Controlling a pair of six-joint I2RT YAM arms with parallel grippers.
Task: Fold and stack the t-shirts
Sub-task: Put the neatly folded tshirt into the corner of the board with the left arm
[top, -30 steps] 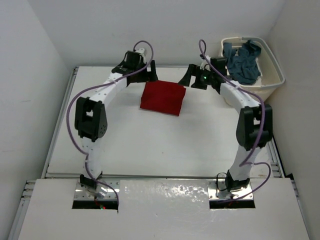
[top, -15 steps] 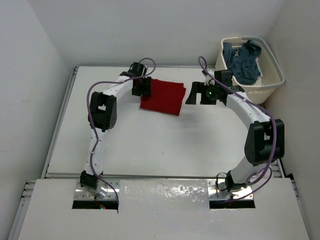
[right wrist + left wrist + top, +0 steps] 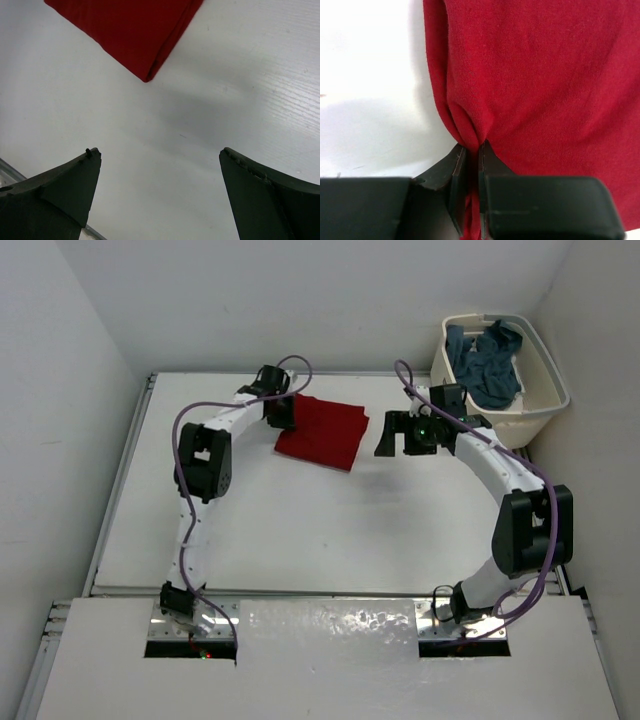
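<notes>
A folded red t-shirt (image 3: 322,430) lies at the back middle of the table. My left gripper (image 3: 283,412) is at its left edge, shut on a pinched fold of the red cloth (image 3: 545,75), which bunches between the fingertips of the left gripper (image 3: 471,147). My right gripper (image 3: 386,436) hovers open just right of the shirt, apart from it. In the right wrist view a corner of the red t-shirt (image 3: 130,30) lies ahead of the open right gripper (image 3: 160,155), which holds nothing. A slate blue-grey t-shirt (image 3: 488,365) is heaped in the basket.
A cream laundry basket (image 3: 548,368) stands at the back right corner, just behind my right arm. The white table (image 3: 300,520) stretches bare in front of the red shirt. Walls close in on the left, back and right.
My left gripper came down from behind the shirt to its left edge and shut on the cloth, shifting the shirt slightly. My right gripper drew back toward the near right, still open.
</notes>
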